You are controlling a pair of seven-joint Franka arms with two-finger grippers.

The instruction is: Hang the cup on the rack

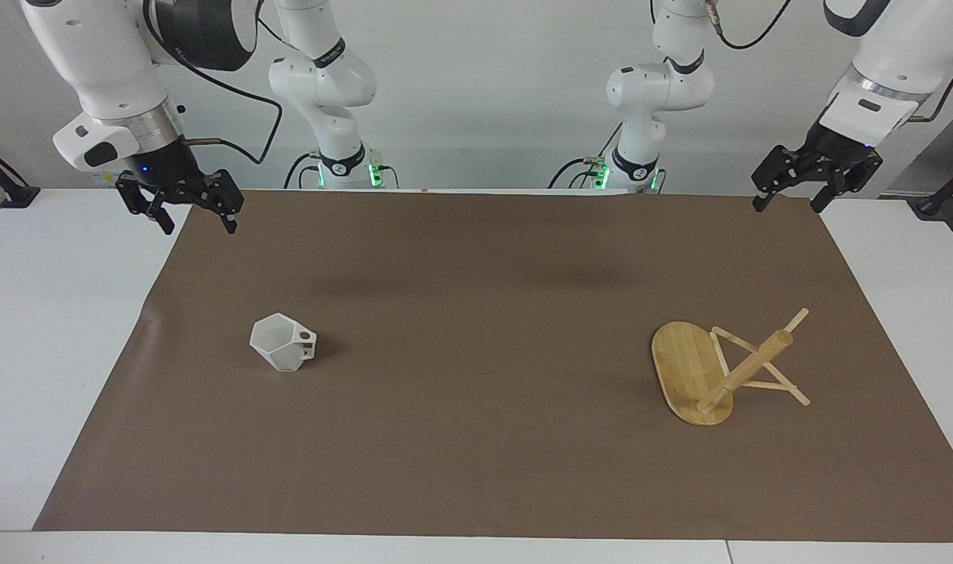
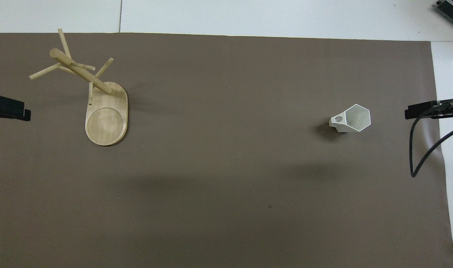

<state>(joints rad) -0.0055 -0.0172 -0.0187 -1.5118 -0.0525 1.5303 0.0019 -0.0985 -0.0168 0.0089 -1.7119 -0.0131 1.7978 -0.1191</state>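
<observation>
The white faceted cup (image 1: 283, 342) stands upright on the brown mat toward the right arm's end, its handle turned toward the table's middle; it also shows in the overhead view (image 2: 354, 118). The bamboo rack (image 1: 719, 372) stands upright on its oval base toward the left arm's end, and also shows in the overhead view (image 2: 99, 100). My right gripper (image 1: 198, 227) is open and empty, raised over the mat's edge; its tip shows in the overhead view (image 2: 421, 111). My left gripper (image 1: 787, 206) is open and empty, waiting in the air over the mat's side edge, and shows in the overhead view (image 2: 8, 110).
The brown mat (image 1: 476, 298) covers most of the white table (image 1: 53, 352). A black cable (image 2: 416, 152) hangs from the right arm over the mat's edge. A dark device (image 2: 451, 9) lies at the table's farthest corner.
</observation>
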